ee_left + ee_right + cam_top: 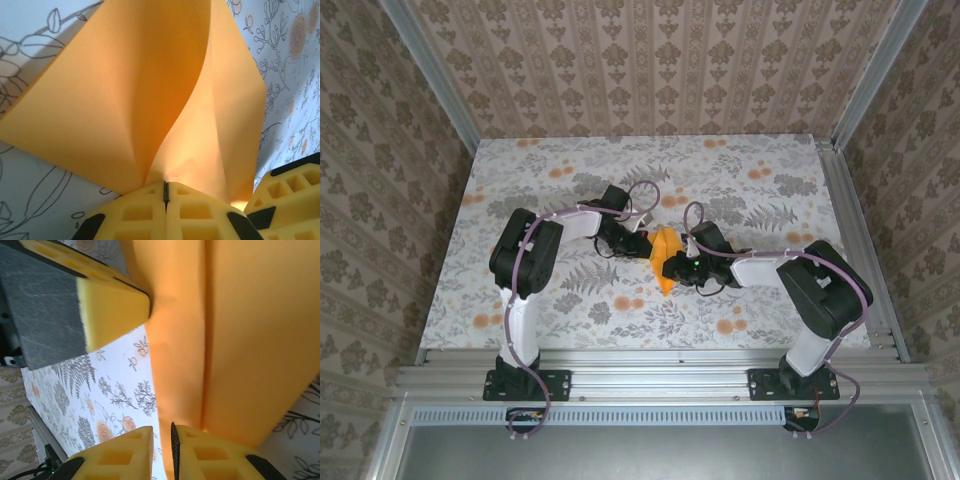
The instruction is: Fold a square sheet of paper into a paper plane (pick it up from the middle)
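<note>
The left gripper (165,192) has its jaws pressed tight together on the square sheet of paper (150,90), which fans out creased just ahead of them. The right gripper (162,440) has its jaws a thin slit apart, with the sheet's edge right at that slit.

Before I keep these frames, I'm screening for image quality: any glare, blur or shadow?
Top external: sharp, evenly lit, the square sheet of paper small. Left wrist: light glows through the paper, which shadows the table beside it. Right wrist: the crease looks soft, the table's print crisp.
</note>
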You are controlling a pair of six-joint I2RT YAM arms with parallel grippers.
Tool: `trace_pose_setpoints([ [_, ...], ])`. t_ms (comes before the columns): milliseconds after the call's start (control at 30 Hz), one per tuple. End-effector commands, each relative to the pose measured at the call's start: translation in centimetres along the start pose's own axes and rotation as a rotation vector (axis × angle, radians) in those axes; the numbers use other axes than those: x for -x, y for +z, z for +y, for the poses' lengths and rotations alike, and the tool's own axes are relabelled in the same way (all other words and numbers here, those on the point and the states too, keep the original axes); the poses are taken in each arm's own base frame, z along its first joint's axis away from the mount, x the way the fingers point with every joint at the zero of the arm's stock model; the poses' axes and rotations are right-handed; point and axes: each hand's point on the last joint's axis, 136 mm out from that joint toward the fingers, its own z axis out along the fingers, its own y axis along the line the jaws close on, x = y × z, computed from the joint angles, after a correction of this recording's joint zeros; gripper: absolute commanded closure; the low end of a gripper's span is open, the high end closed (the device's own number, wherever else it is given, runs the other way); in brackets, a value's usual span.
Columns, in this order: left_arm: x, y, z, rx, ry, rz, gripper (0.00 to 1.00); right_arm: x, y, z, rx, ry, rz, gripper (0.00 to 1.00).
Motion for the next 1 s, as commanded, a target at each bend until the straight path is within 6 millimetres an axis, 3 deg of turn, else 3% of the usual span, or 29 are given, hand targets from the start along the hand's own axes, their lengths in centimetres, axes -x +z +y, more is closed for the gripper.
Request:
trace_pose_setpoints([
  [0,-2.7,2.1,3.8,0.115,-0.048,0.090,1.00,0.0,0.1,0.6,0.050,0.024,-0.001,0.79],
  [967,-3.2,2.5,4.2,0.114,-0.057,0.102,1.00,-1.4,2.6,0.7,0.089,0.044,0.069,0.80],
])
